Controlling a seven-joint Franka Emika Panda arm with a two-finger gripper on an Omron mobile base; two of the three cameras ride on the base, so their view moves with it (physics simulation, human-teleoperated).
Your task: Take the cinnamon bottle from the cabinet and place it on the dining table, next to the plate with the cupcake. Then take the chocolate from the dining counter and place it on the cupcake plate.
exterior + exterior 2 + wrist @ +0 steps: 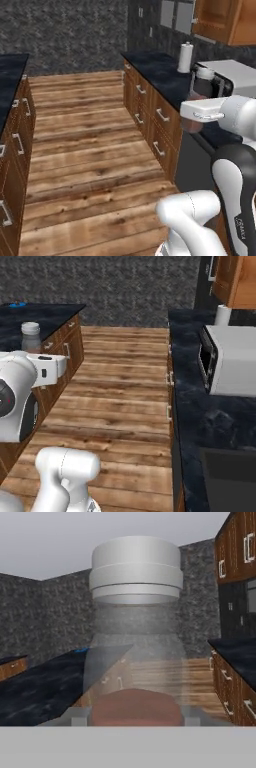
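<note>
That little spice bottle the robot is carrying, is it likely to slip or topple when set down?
The cinnamon bottle looks smooth and clear-walled, so probably slippery. It seems tall for its width with a broad grey cap, so it may tip if released tilted. It looks at least half full, so likely has some weight.

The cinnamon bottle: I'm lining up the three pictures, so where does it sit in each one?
Left base view: cinnamon bottle at right, above the white hand, before the microwave.
Right base view: upper left, grey cap above the hand.
Hand view: centre, close up, cap on top.
Shared landmark: the plank floor between the dark counters.
</note>
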